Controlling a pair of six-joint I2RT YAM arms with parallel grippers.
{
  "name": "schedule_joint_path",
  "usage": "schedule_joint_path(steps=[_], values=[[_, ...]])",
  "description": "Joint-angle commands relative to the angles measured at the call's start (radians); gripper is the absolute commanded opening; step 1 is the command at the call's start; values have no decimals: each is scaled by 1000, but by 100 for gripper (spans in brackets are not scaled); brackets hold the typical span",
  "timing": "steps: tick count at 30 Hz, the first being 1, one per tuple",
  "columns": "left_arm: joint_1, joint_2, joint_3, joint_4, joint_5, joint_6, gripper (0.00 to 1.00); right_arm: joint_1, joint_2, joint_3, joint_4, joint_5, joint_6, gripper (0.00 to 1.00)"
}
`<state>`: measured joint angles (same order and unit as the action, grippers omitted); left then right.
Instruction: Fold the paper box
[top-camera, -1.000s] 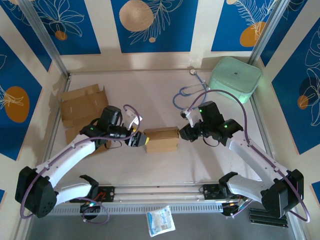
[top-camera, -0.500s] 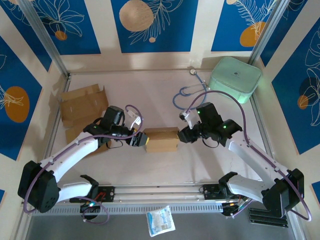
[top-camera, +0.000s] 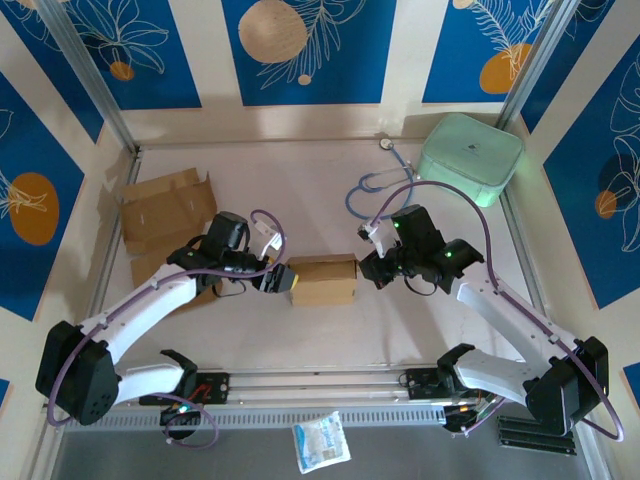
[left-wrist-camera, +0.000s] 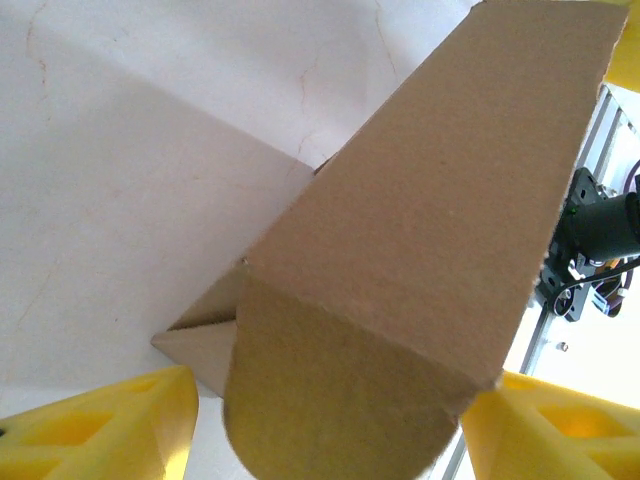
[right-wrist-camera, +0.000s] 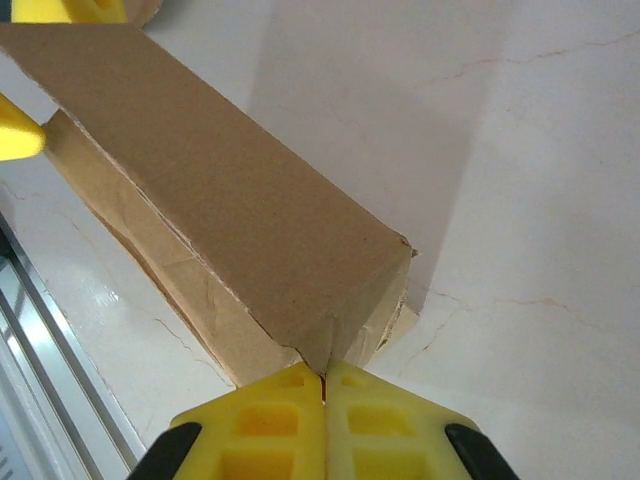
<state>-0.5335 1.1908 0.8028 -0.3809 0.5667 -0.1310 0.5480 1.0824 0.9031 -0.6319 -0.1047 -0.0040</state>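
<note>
We list: one paper box (top-camera: 322, 279), lying mid-bench (top-camera: 300, 190) between both arms. Left tool (top-camera: 279, 279) spread, straddling its left end. Right tool (top-camera: 366, 268) pressed together at its right end.

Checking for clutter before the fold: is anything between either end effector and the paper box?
Nothing visible does. The left end effector straddles one end of the paper box; the right end effector, closed, sits at the other end.
</note>
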Motion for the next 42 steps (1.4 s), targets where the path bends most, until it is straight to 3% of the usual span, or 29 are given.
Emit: schedule_joint_path(steps=[1,28,31,34,42], values=[[-9,7,-4,9,-8,-3,69,7,-16,23,-4,-23,15,4],[-9,29,3,-13,-77,-5,69,-33,190,275,-311,-159,177,0],[-9,27,10,-15,-97,-19,74,-48,207,293,-330,-176,181,0],[-8,-11,23,-11,-100,-39,79,-51,214,293,-328,-146,178,0],[-9,-141,75,-77,-176,-50,79,-51,237,306,-331,-121,179,0]])
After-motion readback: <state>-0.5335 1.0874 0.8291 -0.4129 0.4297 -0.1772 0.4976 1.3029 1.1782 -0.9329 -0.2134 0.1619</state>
